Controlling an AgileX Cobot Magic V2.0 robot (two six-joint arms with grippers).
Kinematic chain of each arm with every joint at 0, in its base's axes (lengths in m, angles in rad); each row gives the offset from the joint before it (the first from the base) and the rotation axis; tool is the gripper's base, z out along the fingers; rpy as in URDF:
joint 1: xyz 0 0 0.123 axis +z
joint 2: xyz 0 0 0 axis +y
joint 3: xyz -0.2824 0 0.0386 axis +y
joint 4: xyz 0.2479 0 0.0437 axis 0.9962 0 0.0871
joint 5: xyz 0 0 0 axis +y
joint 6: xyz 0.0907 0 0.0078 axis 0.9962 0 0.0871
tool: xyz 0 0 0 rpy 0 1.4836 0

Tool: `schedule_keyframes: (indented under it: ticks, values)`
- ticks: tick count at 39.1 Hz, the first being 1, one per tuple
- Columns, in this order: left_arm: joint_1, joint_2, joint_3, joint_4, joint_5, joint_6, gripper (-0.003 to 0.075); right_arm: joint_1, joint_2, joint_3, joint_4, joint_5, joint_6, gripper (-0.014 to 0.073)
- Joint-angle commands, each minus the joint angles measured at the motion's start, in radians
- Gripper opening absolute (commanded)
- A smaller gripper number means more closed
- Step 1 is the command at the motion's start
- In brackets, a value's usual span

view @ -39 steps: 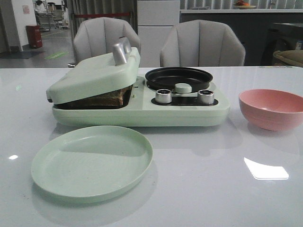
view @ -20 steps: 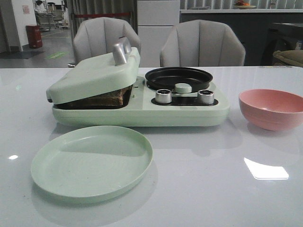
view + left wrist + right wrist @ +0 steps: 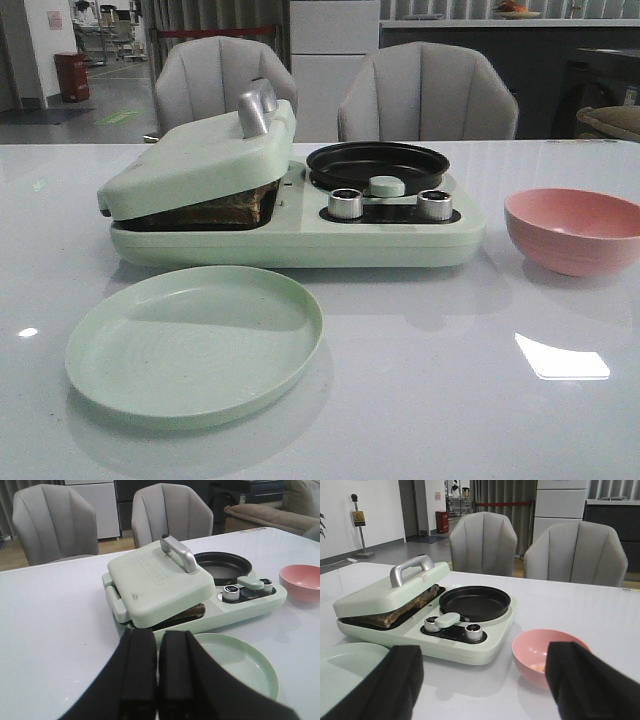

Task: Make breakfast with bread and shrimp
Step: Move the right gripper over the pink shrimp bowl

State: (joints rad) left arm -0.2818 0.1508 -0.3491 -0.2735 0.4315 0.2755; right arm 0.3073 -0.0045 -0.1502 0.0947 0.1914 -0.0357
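The bread (image 3: 215, 208) lies in the left bay of a pale green breakfast maker (image 3: 300, 240), pressed under its tilted lid (image 3: 195, 160); only the dark crust edge shows (image 3: 192, 612) (image 3: 395, 612). The shrimp (image 3: 537, 668) show as small pale orange bits in the bottom of a pink bowl (image 3: 540, 652) to the right of the maker. In the left wrist view my left gripper (image 3: 158, 635) is shut with nothing in it, held back above the green plate's near side. My right gripper (image 3: 482, 660) is wide open, short of the maker and the bowl. Neither gripper shows in the front view.
A round black pan (image 3: 377, 163) sits on the maker's right half, behind two metal dials (image 3: 345, 203) and a green knob (image 3: 386, 186). A pale green plate (image 3: 195, 340) lies in front of the maker. The pink bowl (image 3: 575, 232) stands at the right. Two grey chairs (image 3: 425, 95) are behind the table.
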Motion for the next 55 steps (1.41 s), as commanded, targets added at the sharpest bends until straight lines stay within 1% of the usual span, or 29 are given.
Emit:
schedule_keyframes:
  ticks: [1, 7, 18, 27, 55]
  values:
    - [-0.007, 0.010, -0.025, -0.018, -0.074, -0.013, 0.0114, -0.004, 0.012, -0.027, -0.016, -0.105, -0.004, 0.0603]
    - [-0.007, 0.010, -0.025, -0.018, -0.074, -0.013, 0.0114, -0.004, 0.039, -0.049, -0.021, -0.139, -0.005, 0.0603]
    - [-0.007, 0.010, -0.025, -0.018, -0.074, -0.013, 0.0114, -0.004, 0.301, -0.224, -0.021, -0.030, -0.005, 0.0603]
    - [-0.007, 0.010, -0.025, -0.018, -0.074, -0.013, 0.0114, -0.004, 0.413, -0.228, -0.011, -0.047, -0.004, 0.0603]
    - [-0.007, 0.010, -0.025, -0.018, -0.074, -0.013, 0.0114, -0.004, 0.440, -0.237, -0.001, -0.058, -0.002, 0.0605]
